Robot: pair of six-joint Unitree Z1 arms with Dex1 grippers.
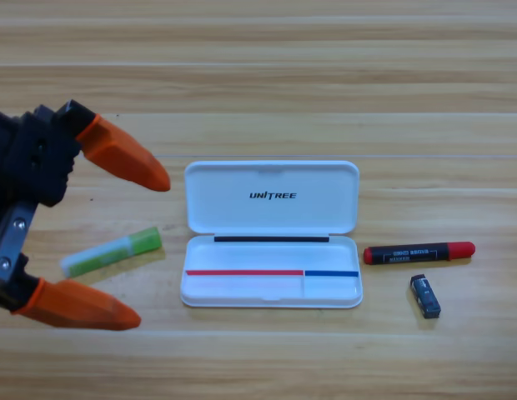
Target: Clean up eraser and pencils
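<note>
Wooden table (258, 75): left gripper (150, 248), jaws spread and empty at frame left, should straddle the pale-green stick (112, 252) crosswise.

My left gripper (150, 250) shows orange jaws on black; a pale-green stick (112, 252) with bright green end, a white case (272, 235), a black marker (419, 252) with red ends and a black, grey-labelled eraser (425, 296) lie on striped tan wood (258, 75).

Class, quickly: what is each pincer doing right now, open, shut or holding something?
Left pincer: open, holding nothing, its orange jaws spread on either side of the green stick.
Right pincer: not in view.
</note>
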